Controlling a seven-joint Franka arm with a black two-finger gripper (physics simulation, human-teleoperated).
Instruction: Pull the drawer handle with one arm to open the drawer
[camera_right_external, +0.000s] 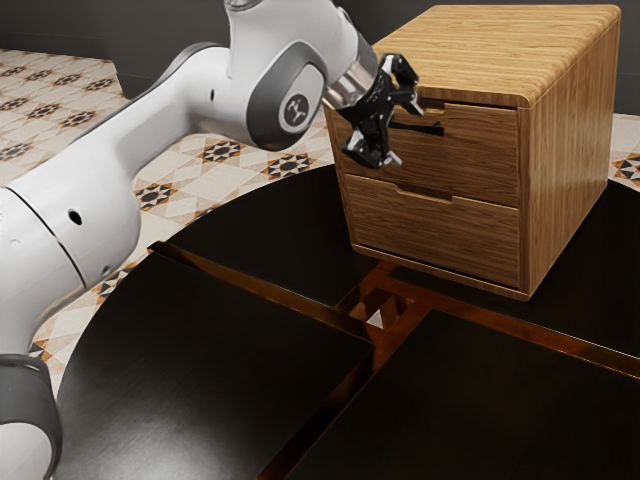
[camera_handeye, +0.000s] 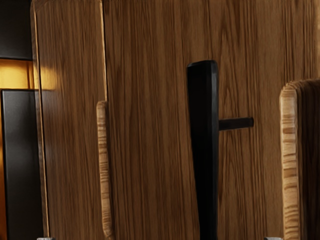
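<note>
The light-oak two-drawer wooden cabinet stands in the upper right of the exterior view. The slim black bar handle sits on its upper drawer front, which looks shut or nearly so. The black two-finger gripper is at the bar's end, fingers spread above and below it and not clamped. In the wrist view the handle lies straight ahead. This looks like the grasp step: the next move calls for closing on the bar, then pulling straight out toward the frame's lower left.

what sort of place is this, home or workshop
Likely a simulated room in a home, perhaps a dining or living area: a patterned tile floor, a dark table with a curved edge and copper-coloured inlay, and a wooden two-drawer cabinet standing on it.
</note>
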